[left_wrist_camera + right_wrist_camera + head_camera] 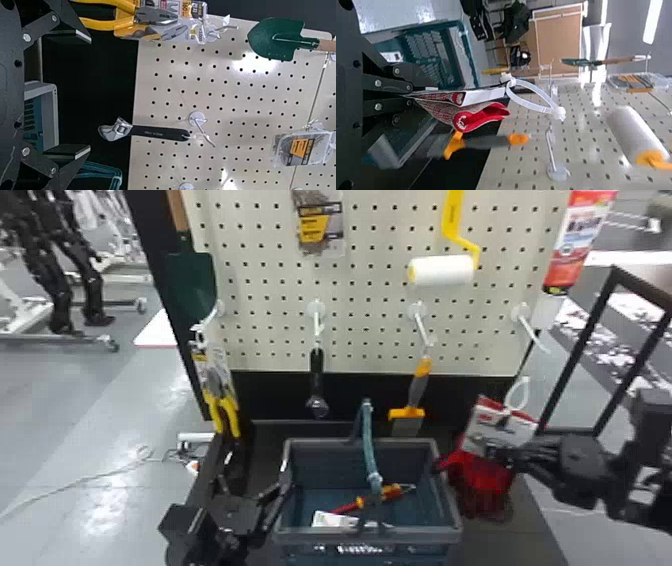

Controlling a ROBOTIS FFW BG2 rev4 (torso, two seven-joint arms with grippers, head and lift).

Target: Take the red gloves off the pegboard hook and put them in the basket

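Head view: basket (pixel 425 535) at nine o'clock from the red gloves (pixel 482 485), which hang well off the hook (pixel 535 332), long axis about one to seven o'clock, pinched in the nearer right gripper (pixel 500 457). Left gripper (pixel 88 94): jaws wide.

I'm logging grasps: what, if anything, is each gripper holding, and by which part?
The right gripper grips the red gloves by the lower part of their white card. The left gripper holds nothing.
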